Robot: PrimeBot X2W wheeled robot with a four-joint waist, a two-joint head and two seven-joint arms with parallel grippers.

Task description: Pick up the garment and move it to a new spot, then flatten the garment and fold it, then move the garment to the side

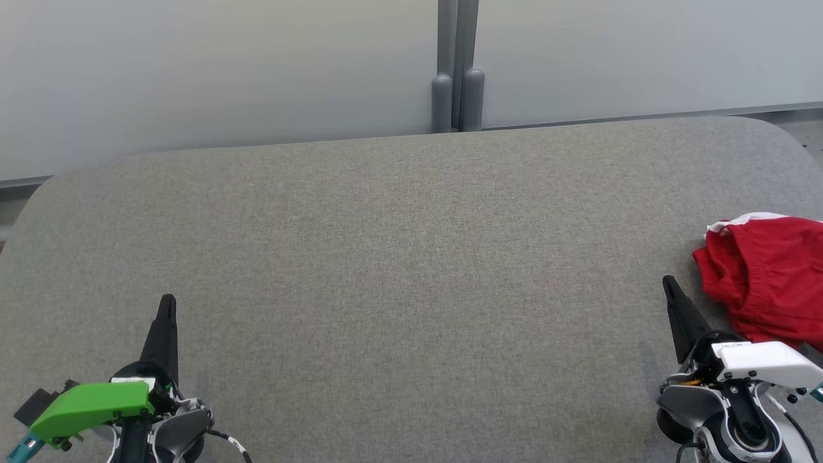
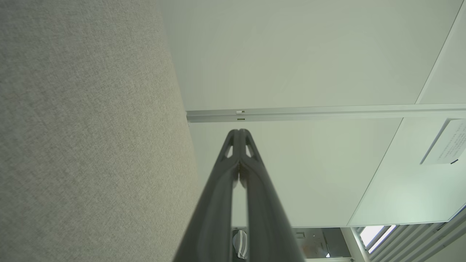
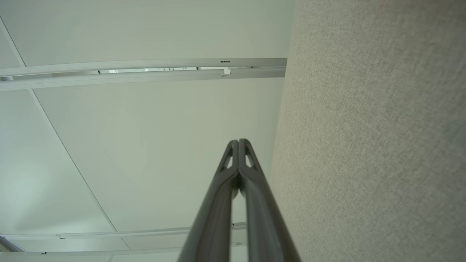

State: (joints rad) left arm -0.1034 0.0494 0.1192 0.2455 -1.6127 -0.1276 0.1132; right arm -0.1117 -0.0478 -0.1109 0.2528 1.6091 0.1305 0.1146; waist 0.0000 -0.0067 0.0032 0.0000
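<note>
- The counter [image 1: 398, 257] is a broad slab covered in grey woven fabric with rounded far corners. Pale wall panels [image 1: 225, 71] stand behind its far edge, joined by a grey post [image 1: 458, 77] near the middle of that edge.
- The red garment [image 1: 768, 276] lies crumpled on the counter at its right end, about midway between the far and near edges. The picture's right edge cuts it off. It has a white trim along its far side and a gathered, elastic-looking band across the middle.
- The right gripper [image 1: 672, 289] is over the counter's near right part, just beside the garment and not touching it. It is closed and empty. In the right wrist view its two dark fingers [image 3: 214, 211] meet at the tips, with the counter's fabric along one side.
- A white cover [image 1: 765, 360] on the right wrist overlaps the garment's near edge in the head view. Whether they touch cannot be told.
- The left gripper [image 1: 167, 308] is over the counter's near left part, well apart from the garment. It is also closed with nothing in it. In the left wrist view its fingers [image 2: 218, 203] are pressed together at the tips.
- A green cover [image 1: 90, 402] sits on the left wrist at the counter's near left corner.
</note>
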